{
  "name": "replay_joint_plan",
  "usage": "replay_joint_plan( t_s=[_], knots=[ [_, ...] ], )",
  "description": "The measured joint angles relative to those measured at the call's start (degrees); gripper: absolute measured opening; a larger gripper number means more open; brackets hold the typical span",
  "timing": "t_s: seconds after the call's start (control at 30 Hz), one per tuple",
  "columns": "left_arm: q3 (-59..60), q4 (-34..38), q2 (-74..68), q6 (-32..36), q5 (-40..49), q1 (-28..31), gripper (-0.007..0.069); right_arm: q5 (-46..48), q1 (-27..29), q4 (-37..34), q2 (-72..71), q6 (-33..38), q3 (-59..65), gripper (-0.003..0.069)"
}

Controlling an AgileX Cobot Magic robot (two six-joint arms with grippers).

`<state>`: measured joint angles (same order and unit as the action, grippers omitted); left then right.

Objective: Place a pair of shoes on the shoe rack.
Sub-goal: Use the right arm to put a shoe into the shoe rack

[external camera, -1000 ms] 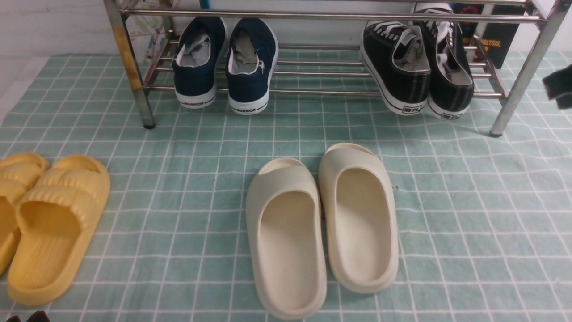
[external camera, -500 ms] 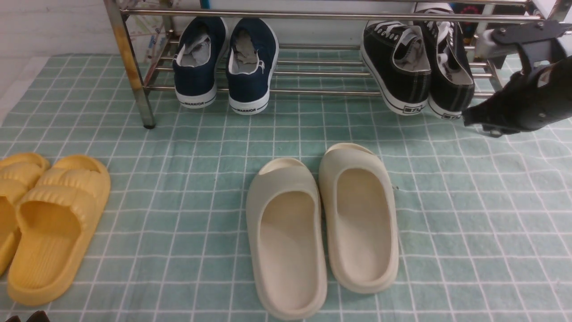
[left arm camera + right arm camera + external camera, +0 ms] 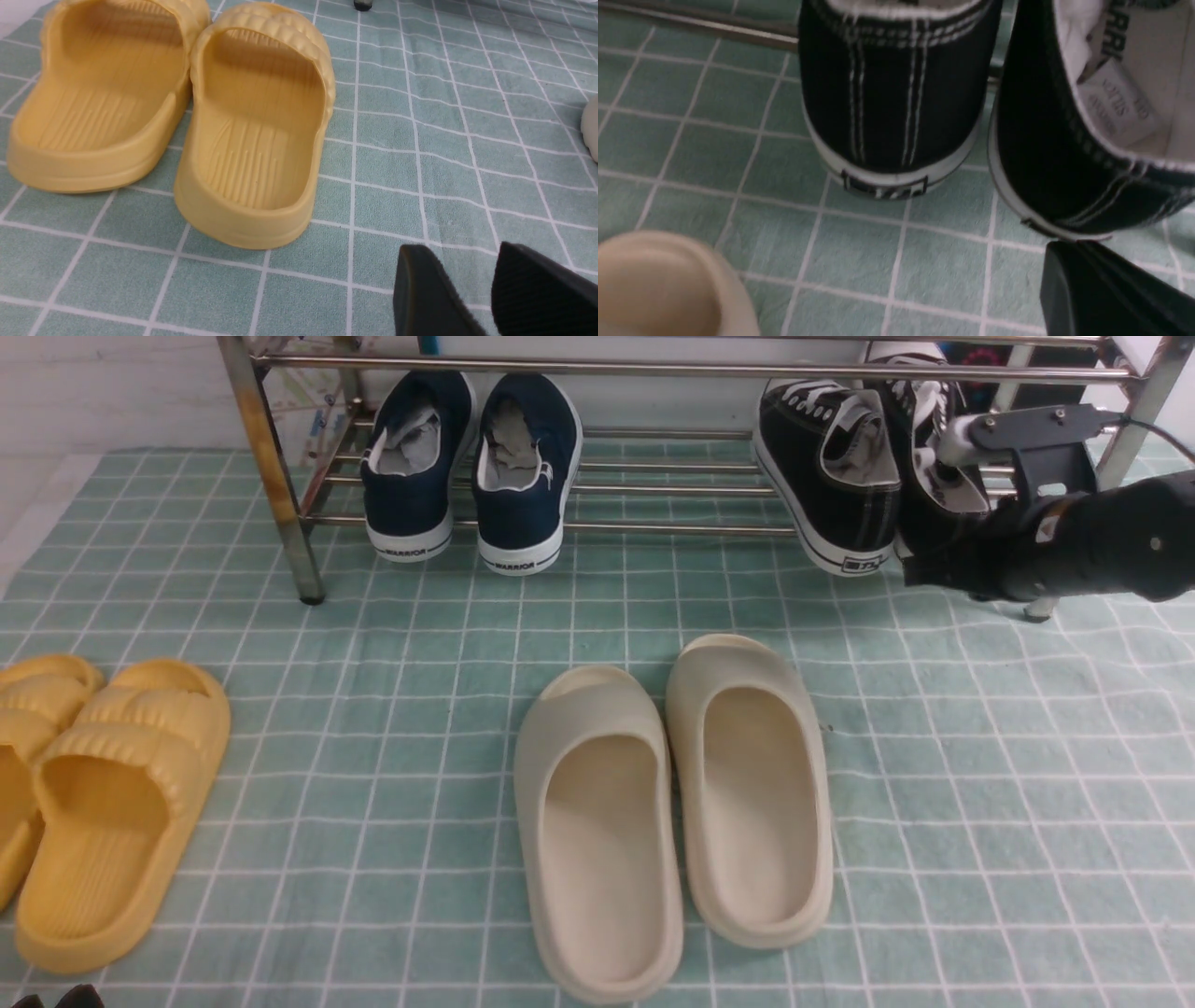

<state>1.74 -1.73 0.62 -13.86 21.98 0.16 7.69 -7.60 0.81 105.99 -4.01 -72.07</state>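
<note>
Your pair of shoes (image 3: 868,476) is already on the shoe rack (image 3: 653,371), on the lower shelf at its right end, toes pointing far and heels toward you. Both heels hang out past the nearest bar, and the right-hand sneaker (image 3: 943,509) looks tipped toward its partner, so I'd judge the placement is not quite finished. That would explain your right gripper (image 3: 920,569): its jaws are pressed together with nothing between them, and the blunt tip sits low at that sneaker's heel, a sensible way to nudge it deeper rather than grasp it. The right wrist view shows the tip just below the white sole edge; whether it actually touches I cannot tell. Push gently across the bars, since a sideways shove could roll the shoe off. Your left gripper (image 3: 460,275) hangs low over the checked cloth (image 3: 934,756) at the near left, fingers apart and empty, just beside the yellow slides (image 3: 103,803) and out of the way. The navy slip-ons (image 3: 467,467) occupy the shelf's left part, and the cream slides (image 3: 672,803) lie on the cloth in the middle.
</note>
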Motion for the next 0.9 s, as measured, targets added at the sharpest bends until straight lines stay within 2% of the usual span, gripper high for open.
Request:
replay_joint_plan(
  t_s=[0.37, 0.63, 0.9],
  knots=[
    [0.0, 0.0, 0.0, 0.0, 0.0, 0.0, 0.0238, 5.22, 1.38, -0.05, 1.42, 0.0, -5.49, 0.0001],
    [0.0, 0.0, 0.0, 0.0, 0.0, 0.0, 0.0238, 4.23, 1.55, -0.05, -3.15, -0.03, -7.03, 0.0004],
    [0.0, 0.0, 0.0, 0.0, 0.0, 0.0, 0.0238, 11.82, 1.79, 0.12, -5.22, -0.03, -7.15, 0.0005]
  ],
)
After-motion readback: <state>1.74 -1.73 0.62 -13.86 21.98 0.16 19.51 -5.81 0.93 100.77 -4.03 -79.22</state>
